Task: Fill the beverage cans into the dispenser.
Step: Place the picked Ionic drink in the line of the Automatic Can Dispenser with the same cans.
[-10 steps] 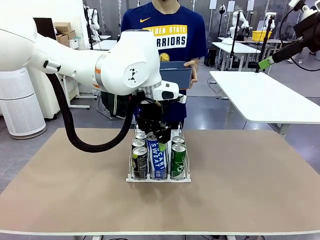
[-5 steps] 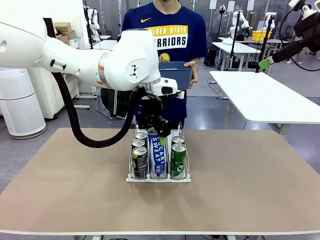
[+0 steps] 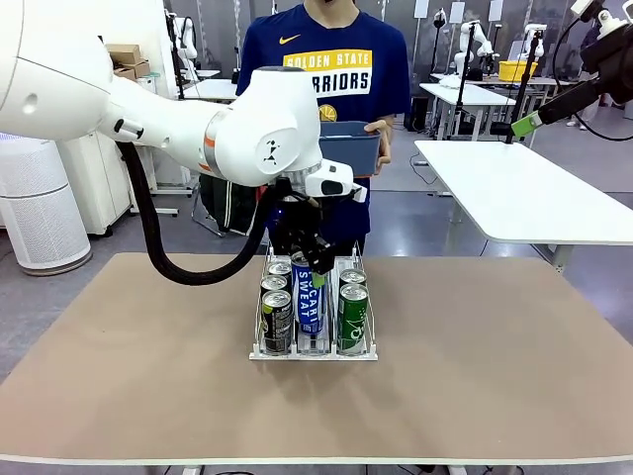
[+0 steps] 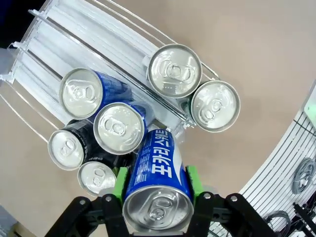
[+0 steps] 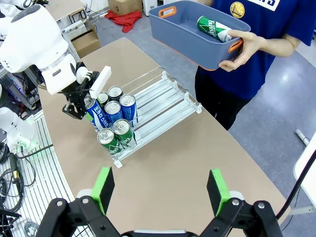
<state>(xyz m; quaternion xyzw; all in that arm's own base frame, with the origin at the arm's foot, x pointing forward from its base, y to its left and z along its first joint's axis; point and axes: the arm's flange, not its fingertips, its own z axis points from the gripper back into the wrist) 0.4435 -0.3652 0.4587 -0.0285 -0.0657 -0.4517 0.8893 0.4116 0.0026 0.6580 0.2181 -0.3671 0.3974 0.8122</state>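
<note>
Now gripping a Pocari Sweat can [image 4: 157,163] near its top in the green pads [image 4: 120,181] of the left gripper [image 4: 157,183], long axis tilted, base toward 12 o'clock over the front slot in the middle lane of the dispenser [image 4: 74,34], with right gripper [image 5: 160,190] spread wide, well apart.

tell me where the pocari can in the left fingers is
Front view, centre: the Pocari can hangs tilted in the left fingers at the front of the rack's middle lane, between a black can and a green can.
</note>
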